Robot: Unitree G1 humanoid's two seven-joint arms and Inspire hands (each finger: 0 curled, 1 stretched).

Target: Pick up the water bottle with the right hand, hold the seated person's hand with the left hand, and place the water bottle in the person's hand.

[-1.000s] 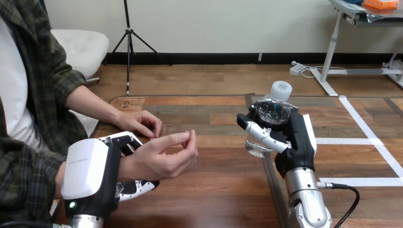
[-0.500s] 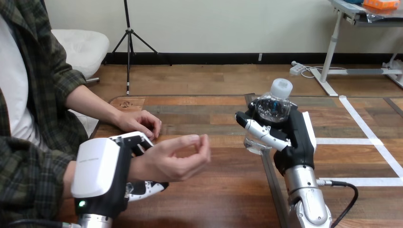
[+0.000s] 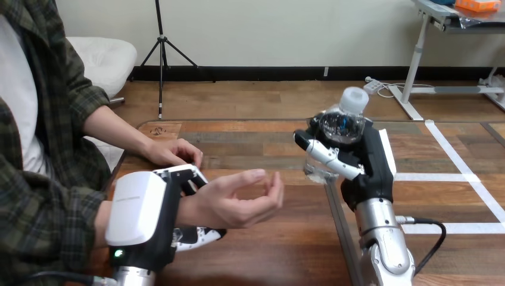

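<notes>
Right hand (image 3: 368, 170) clamped round water bottle (image 3: 341, 128), cap up, over tabletop (image 3: 262, 138). Left hand (image 3: 142, 215) curled round person's wrist (image 3: 188, 208). Person's hand (image 3: 241, 202) cupped, thumb up, apart from bottle.

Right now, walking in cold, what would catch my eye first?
The robot's right hand, at the right, grips a clear water bottle with a white cap. At the left, its left hand wraps the person's wrist, that person's hand cupped thumb-up toward the bottle, apart from it.
</notes>
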